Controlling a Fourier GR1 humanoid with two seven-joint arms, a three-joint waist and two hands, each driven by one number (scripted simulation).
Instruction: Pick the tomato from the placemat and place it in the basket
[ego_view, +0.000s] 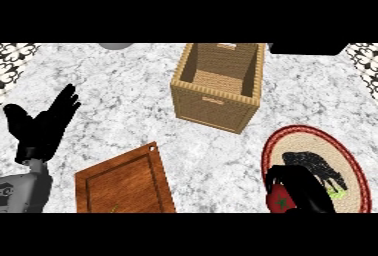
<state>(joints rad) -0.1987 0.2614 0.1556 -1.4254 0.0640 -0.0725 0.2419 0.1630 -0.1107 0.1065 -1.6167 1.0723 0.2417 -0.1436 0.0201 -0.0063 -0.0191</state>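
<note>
Head view, looking steeply down on the marbled grey worktop (118, 95). I logged the right hand (299, 187) at the lower right, over the round placemat (347, 150) with its red rim, tan field and dark animal figure. Its fingers were curled over the tomato (280, 201), which showed as a red shape with a green stem mark beneath the hand, at the placemat's left edge near the bottom of the view. I could not tell whether the tomato was lifted clear of the mat or touching it.

Left hand (40, 125) was at the left edge, fingers straight and spread, pointing up, holding nothing; I noted it as resting.

Wicker basket (214, 107) stood at upper centre, tall and rectangular, open top showing its woven floor, well apart from the tomato. Wooden cutting board (125, 182) lay tilted at lower centre, between the two hands. A grey round object (116, 46) and a black object (306, 48) were cut off at the top edge; I could not identify either.
</note>
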